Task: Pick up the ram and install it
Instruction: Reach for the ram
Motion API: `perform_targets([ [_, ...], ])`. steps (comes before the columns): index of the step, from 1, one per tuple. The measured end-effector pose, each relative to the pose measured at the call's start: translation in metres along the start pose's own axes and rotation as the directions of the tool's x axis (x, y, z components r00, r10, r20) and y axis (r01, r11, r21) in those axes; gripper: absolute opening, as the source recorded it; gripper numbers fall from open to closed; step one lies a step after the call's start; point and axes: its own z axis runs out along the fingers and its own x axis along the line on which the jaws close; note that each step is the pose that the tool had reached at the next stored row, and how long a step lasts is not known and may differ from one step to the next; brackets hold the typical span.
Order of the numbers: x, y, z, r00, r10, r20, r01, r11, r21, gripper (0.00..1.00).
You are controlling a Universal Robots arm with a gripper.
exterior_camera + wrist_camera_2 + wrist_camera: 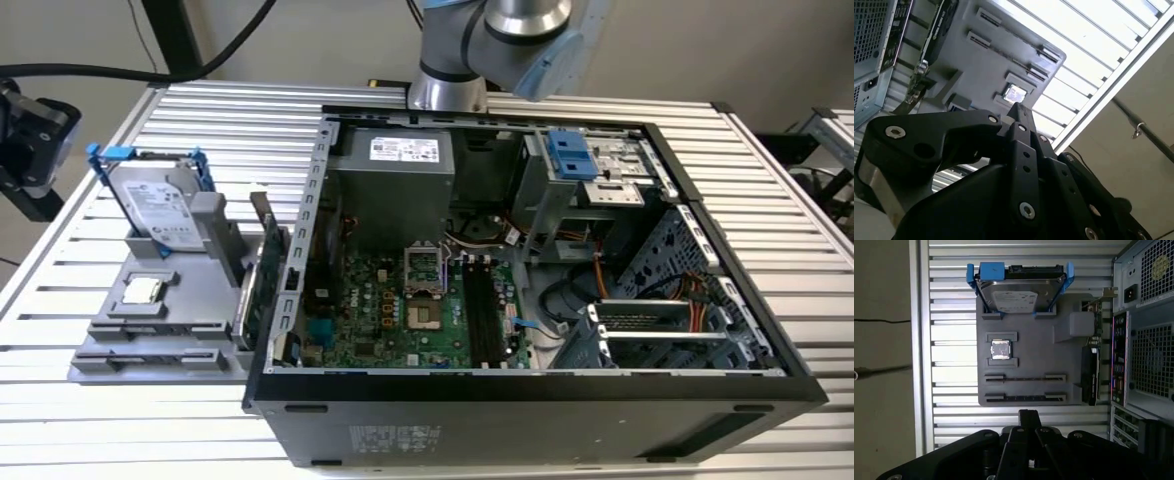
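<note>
- The end effector [1028,416] had its fingers drawn together, with nothing seen between them, and it touched nothing.
- It faced the grey tray [207,305], which sat on the tabletop [80,420] at the exterior view's left, just beside the open case [534,390].
- Where the ram lay could not be told; a dark strip filled one narrow tray slot [1024,398].
</note>
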Motion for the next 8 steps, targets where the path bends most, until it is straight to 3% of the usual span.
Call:
perform_targets([
  [8, 0.0000, -0.0004, 0.0000, 1.0000, 0.000, 0.0001, 0.000, 1.0000, -0.0001, 0.00],
])
